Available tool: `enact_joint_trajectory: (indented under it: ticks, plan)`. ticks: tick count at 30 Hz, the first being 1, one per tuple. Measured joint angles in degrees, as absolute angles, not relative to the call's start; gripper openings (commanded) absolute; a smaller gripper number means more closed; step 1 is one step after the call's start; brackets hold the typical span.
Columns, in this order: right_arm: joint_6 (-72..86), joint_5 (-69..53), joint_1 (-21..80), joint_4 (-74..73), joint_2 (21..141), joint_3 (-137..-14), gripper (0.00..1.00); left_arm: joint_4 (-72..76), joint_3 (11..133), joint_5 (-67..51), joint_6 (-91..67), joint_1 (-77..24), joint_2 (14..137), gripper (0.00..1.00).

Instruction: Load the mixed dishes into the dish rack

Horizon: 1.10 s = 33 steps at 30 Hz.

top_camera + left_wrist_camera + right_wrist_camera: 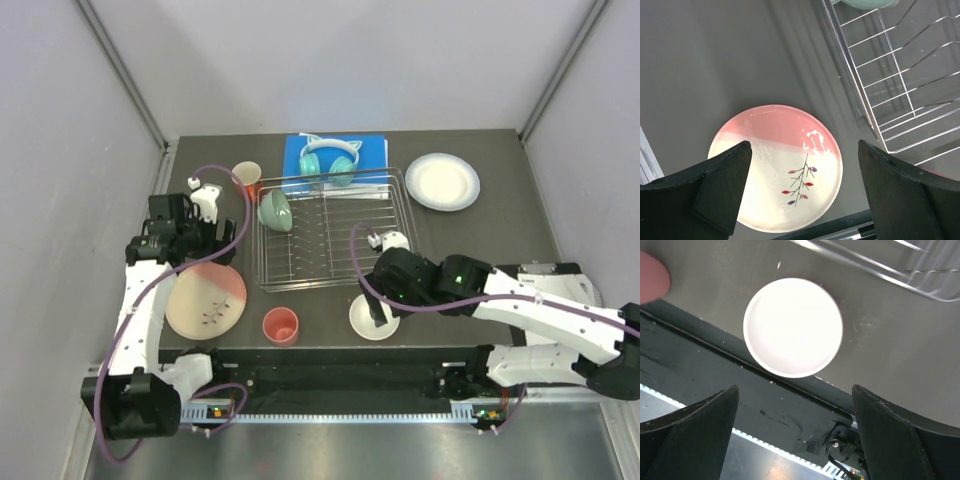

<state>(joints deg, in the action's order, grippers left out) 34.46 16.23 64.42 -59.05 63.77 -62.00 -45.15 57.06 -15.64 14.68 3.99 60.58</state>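
One mint green bowl (275, 210) sits in clear-rimmed wire dish rack (333, 238), left end. Left of rack, large pink-and-cream plate (775, 167) flat on table (500, 230) below left gripper (802, 146), jaws wide, empty. Near front edge, small white plate (792, 327) below right gripper (795, 388), jaws wide, empty.

At the front edge of the desk, the right gripper (383, 312) covers part of the small white plate (360, 322) from above. At the far edge we see most of the blue book (372, 148) beneath the headphones (328, 160). The left wrist view cuts off the mint green bowl (865, 4) and the dish rack (845, 60). The right wrist view crops a blurred coral pink cup (652, 277).
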Motion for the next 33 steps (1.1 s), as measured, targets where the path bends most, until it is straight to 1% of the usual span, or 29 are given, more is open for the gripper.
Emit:
enact_joint_trajectory:
  ticks: [3,6,9,17,20,23,25,26,28,29,31,32,33]
  plan:
    - [35.1,15.6,67.6,-58.1,66.1,-61.5,0.94,-45.2,57.5,-15.8,14.7,4.0,60.6,0.92]
    - [35.1,15.7,72.7,-56.8,70.7,-61.5,0.94,-45.2,57.5,-15.8,14.7,4.0,60.4,0.92]
    - [34.9,15.8,75.5,-55.6,75.5,-61.4,0.94,-45.1,57.5,-15.9,14.7,4.0,59.7,0.92]
    - [34.1,16.8,75.7,-51.0,81.6,-58.5,0.93,-45.1,57.5,-16.1,14.7,4.0,58.1,0.92]
    - [33.8,17.1,75.7,-49.1,84.1,-58.3,0.91,-45.1,57.5,-16.2,14.7,4.0,57.7,0.92]
    - [33.4,18.2,75.7,-47.0,87.0,-58.0,0.87,-45.1,57.4,-16.2,14.7,4.0,57.4,0.92]
    - [33.3,19.3,75.6,-45.8,88.9,-57.8,0.81,-45.1,57.2,-16.2,14.7,4.0,57.2,0.92]
    - [33.3,19.9,75.6,-45.5,89.8,-57.7,0.76,-45.1,57.2,-16.2,14.8,4.0,57.1,0.92]
    - [33.3,21.3,75.6,-45.0,91.7,-57.7,0.69,-45.1,57.0,-16.2,14.8,4.0,56.8,0.92]
    - [33.3,21.8,75.6,-44.7,92.2,-57.5,0.60,-45.1,56.9,-16.2,14.8,4.0,56.6,0.92]
    - [33.7,23.2,75.6,-44.3,92.9,-56.8,0.51,-45.1,56.7,-16.2,14.8,4.0,56.4,0.92]
    - [33.8,23.4,75.6,-44.3,92.9,-56.5,0.41,-45.1,56.6,-16.2,14.8,4.0,56.3,0.92]
    - [34.1,23.9,75.6,-44.2,93.0,-56.0,0.37,-45.1,56.5,-16.2,14.8,4.0,56.3,0.92]
